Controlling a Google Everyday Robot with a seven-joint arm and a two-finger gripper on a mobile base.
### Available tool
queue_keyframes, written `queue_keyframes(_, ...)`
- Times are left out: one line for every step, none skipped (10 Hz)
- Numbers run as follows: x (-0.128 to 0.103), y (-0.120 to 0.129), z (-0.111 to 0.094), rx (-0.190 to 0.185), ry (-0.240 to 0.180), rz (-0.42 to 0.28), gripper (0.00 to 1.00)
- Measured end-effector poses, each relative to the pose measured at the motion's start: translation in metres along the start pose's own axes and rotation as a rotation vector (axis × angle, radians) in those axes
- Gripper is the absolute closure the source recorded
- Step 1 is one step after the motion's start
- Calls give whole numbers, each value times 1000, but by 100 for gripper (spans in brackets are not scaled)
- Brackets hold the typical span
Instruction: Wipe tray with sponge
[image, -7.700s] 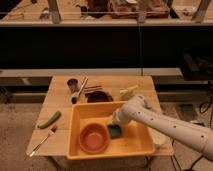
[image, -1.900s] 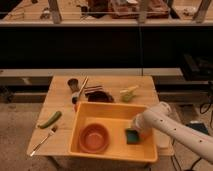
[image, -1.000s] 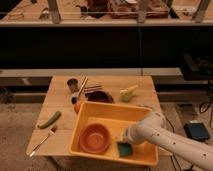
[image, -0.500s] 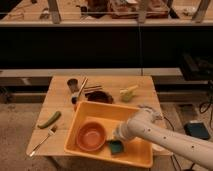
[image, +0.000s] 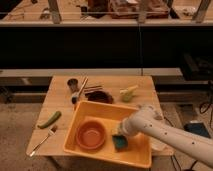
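Starting at the left edge of the desk (image: 61, 102): fork (image: 42, 141) near the front left corner, long green vegetable (image: 49, 119) just behind it. Toward the back edge, dark cup (image: 72, 84), thin sticks (image: 81, 88) beside it, then dark bowl (image: 100, 96) just behind the tray (image: 107, 114). Tray yellow-orange, taking up the front middle of the desk, set askew to its edges. Inside, round orange bowl (image: 91, 135) in the left half; teal sponge (image: 120, 144) on the tray floor just right of it, near the front wall. Gripper (image: 120, 133) directly atop the sponge, down against it; shut, but cannot tell whether gripping. Pale yellow-green item (image: 128, 93) toward the back right corner. White arm (image: 170, 140) reaching in over the tray's right rim.
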Motion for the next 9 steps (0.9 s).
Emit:
queue_keyframes(7, 19, -5, -17, 15, 28, 100)
queue_keyframes(10, 31, -7, -33, 22, 44, 100)
queue_keyframes(10, 37, -8, -43, 25, 64, 100)
queue_keyframes(9, 42, -9, -54, 28, 90, 100)
queue_keyframes(6, 49, -11, -63, 32, 110, 100)
queue_keyframes(3, 51, -13, -67, 35, 122, 100)
queue_keyframes(-2, 53, -19, -73, 44, 140, 100)
queue_keyframes(-8, 52, -23, -72, 47, 146, 100)
queue_keyframes(-15, 45, -24, -68, 43, 141, 100)
